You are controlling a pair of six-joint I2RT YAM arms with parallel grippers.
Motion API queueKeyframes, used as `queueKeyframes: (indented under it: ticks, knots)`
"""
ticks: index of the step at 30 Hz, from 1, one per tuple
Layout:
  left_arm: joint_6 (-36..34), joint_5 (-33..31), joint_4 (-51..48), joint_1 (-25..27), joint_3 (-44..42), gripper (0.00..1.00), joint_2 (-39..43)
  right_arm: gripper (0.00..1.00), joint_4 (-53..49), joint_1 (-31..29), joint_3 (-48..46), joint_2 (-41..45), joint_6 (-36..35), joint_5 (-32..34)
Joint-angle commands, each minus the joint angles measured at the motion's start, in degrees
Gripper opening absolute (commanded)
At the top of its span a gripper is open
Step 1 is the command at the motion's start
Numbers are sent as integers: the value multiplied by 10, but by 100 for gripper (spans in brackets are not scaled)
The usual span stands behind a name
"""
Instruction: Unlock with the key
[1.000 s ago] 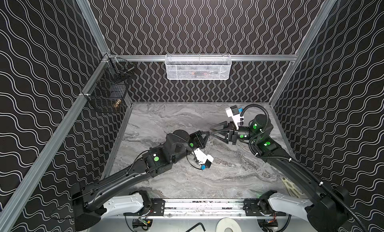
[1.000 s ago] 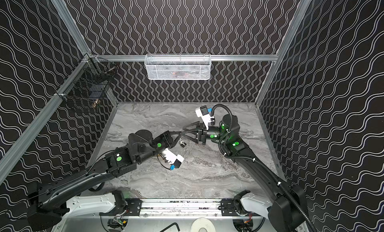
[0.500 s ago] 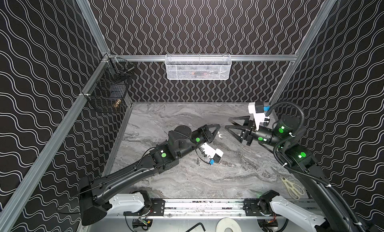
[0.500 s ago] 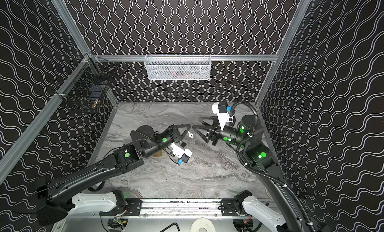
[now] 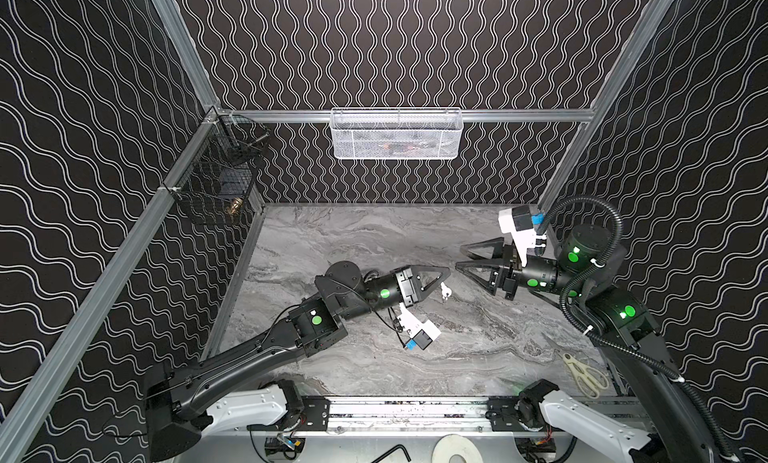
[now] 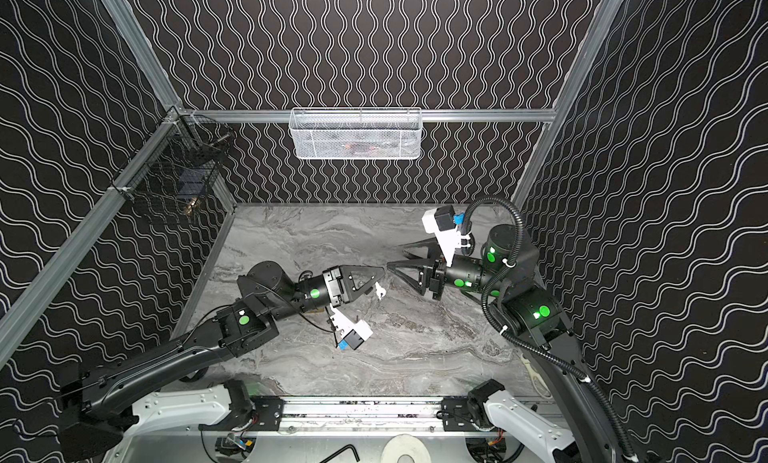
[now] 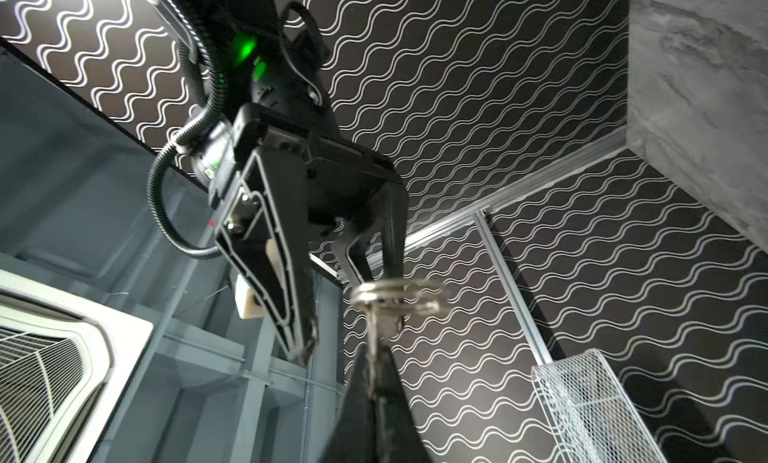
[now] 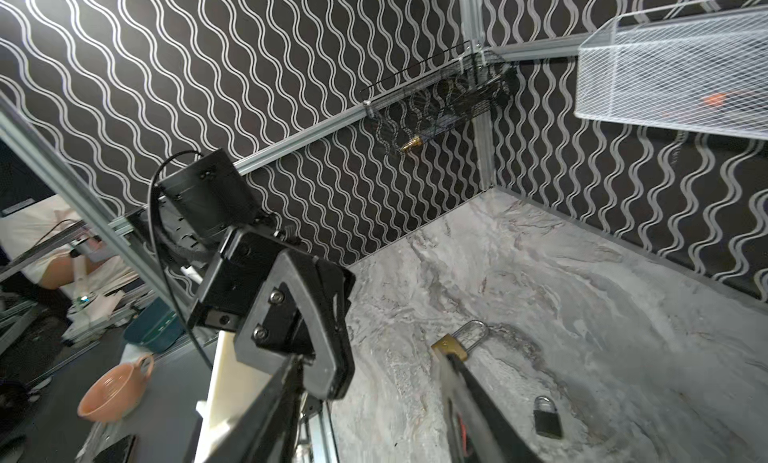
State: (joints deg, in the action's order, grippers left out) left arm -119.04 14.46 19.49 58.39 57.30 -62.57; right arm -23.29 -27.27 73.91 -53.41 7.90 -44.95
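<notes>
Well out in front of the white mesh basket (image 5: 397, 135), above the marble tabletop (image 5: 332, 240), the left gripper (image 5: 447, 270) lies nearly level with its fingers pressed together on the key (image 7: 374, 330). The left wrist view shows the key pinched between the two tips. Its ring end sticks out beyond them, and the steel key ring (image 7: 395, 295) sits clear of the fingers. In both top views the ring shows as a small pale thing just beside the gripper's tip.

Out in front of the basket's right end, the right gripper (image 5: 460, 258) points at the left gripper, tip near tip but apart. Its fingers are spread and nothing is between them.

The right wrist view shows two locks lying on the tabletop, well apart from the basket and in front of it. A brass padlock (image 8: 451, 348) lies with its steel shackle toward the basket. It is partly hidden behind one right finger (image 8: 469, 398), and the two do not touch. A smaller black padlock (image 8: 546, 417) lies flat near the brass one, apart from both grippers.

Pale-handled scissors (image 5: 584, 373) lie on the tabletop, farthest from the basket, by the right arm's base.
</notes>
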Motion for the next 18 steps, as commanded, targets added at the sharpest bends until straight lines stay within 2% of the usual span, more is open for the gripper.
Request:
queueKeyframes:
  ticks: [1, 6, 9, 14, 18]
  knots:
    - [-189, 30, 93, -3, -11, 0, -6, 51, -8, 0, 1, -5, -6, -63]
    - [-189, 33, 179, -11, -20, 0, -35, 44, -8, -1, -1, -5, 1, -83]
    - [-189, 25, 244, -13, -22, 0, -58, 45, -25, -1, -3, -2, -7, -84]
    - [-189, 29, 254, -15, -19, 0, -66, 47, -49, -1, -4, 10, -12, -51]
    - [-189, 31, 267, -17, -18, 0, -73, 44, -69, -1, -7, 12, -21, -26]
